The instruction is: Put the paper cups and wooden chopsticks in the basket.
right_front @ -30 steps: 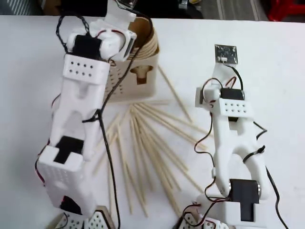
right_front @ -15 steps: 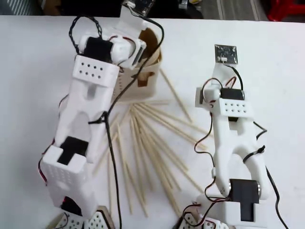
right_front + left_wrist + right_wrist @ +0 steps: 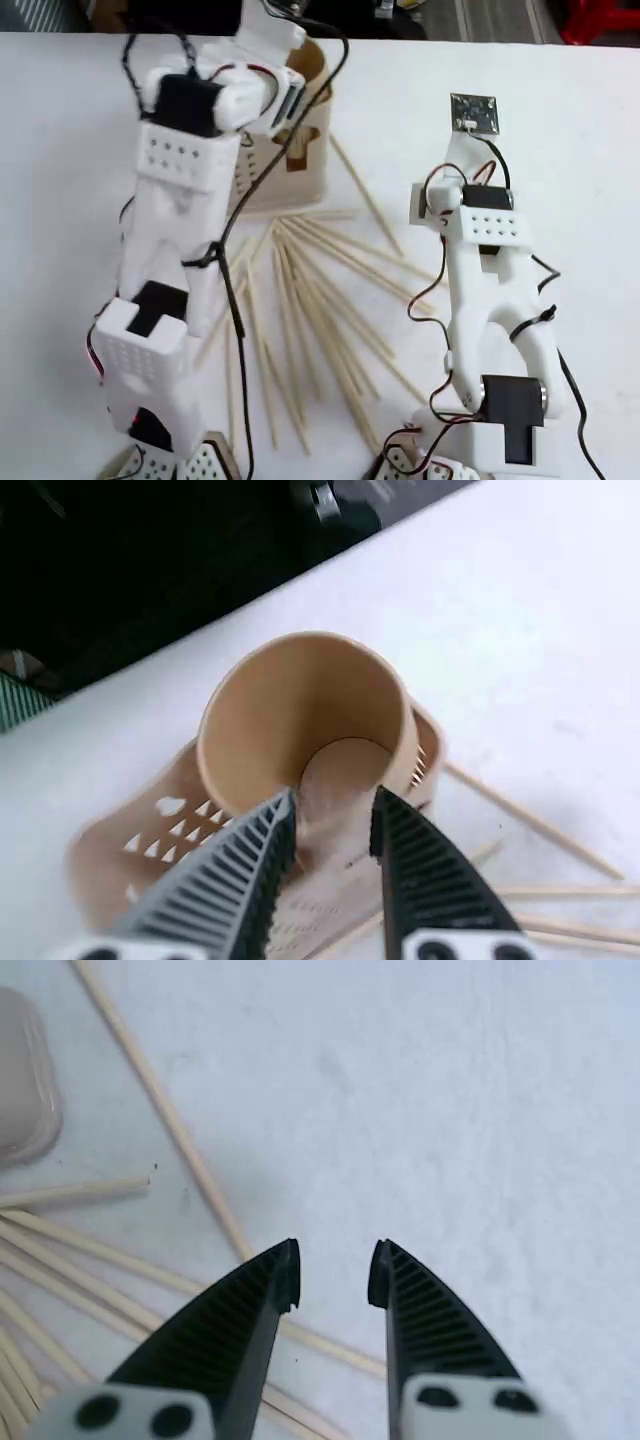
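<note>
1. My left gripper (image 3: 333,810) is right above the basket (image 3: 130,860). Its fingers are a narrow gap apart and clamp nothing.
2. The paper cup (image 3: 300,710) sits tilted in the basket with its mouth toward my wrist camera and its near rim between the fingertips. The gap is too wide to pinch that thin wall, so I judge the cup is let go and resting there by itself.
3. My right gripper (image 3: 333,1270) hangs off to one side of the basket, low over the table (image 3: 80,120). It is narrowly open and empty.
4. The chopsticks (image 3: 310,300) fan out on the table just beside the basket, none inside it that I can see. One stray chopstick (image 3: 160,1110) runs from the basket corner toward the right fingertips.
5. I judge the cup is done and the chopsticks are next. The right gripper is placed well for that stray.
</note>
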You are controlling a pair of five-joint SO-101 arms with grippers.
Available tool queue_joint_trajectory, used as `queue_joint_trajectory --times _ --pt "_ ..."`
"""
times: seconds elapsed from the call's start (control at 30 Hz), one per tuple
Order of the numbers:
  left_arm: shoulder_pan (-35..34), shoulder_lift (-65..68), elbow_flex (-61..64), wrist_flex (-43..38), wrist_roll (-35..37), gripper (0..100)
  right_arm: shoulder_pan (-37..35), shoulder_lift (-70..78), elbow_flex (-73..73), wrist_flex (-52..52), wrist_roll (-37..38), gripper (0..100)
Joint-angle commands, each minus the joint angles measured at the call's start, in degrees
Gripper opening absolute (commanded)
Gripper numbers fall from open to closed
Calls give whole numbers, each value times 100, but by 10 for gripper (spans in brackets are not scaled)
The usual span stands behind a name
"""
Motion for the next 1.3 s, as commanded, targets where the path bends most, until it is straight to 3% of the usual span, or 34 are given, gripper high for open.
queue_joint_trajectory --times 0.0,0.33,0.57,0.97,1.27 --pt "-48 -84 -1626 844 26 142 66 -242 -44 -84 -9 123" --pt "-936 -101 -2813 1160 44 142 31 -286 -44 -57 360 123" --pt "-1305 -1578 -2207 1160 70 142 -347 -268 -44 13 369 123" --pt "-1305 -5191 2620 976 62 142 -1033 -286 -35 251 378 123" --pt "-1305 -7626 6576 -387 26 142 -1385 -303 -26 488 378 123"
